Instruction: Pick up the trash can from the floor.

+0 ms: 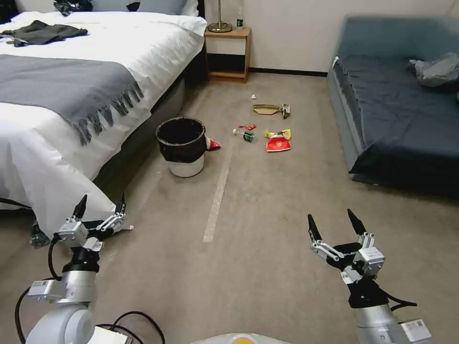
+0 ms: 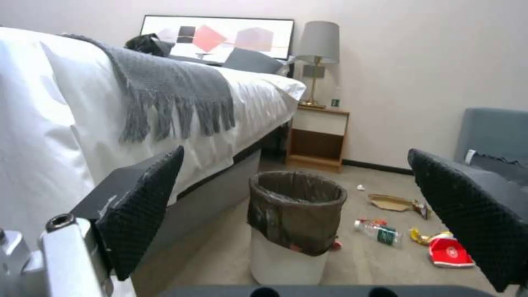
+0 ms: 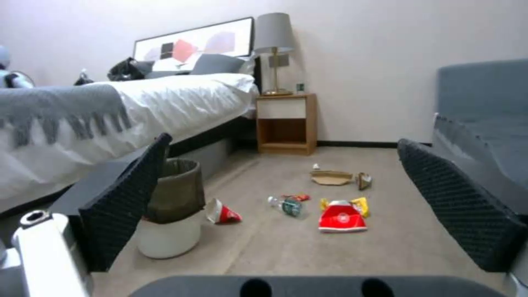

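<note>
Each of the 2 arms is a silver-grey tube ending in a black collar and a pale metal wrist block with small white labels, and loose black cables loop beside the left arm [image 1: 71, 291] and trail from the right arm [image 1: 377, 310]. The left gripper [image 1: 99, 204] and right gripper [image 1: 334, 223] each carry 2 slim black pointed fingers [image 2: 140, 202] on silver links, their inner pads covered in a diamond-knurled texture. A pale rounded housing with what looks like an orange mark [image 1: 243, 340] sits at the lower edge of the head view.

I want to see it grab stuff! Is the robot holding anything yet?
No, nothing. The left gripper and right gripper are both open and empty, while the trash can stands untouched on the floor.
</note>
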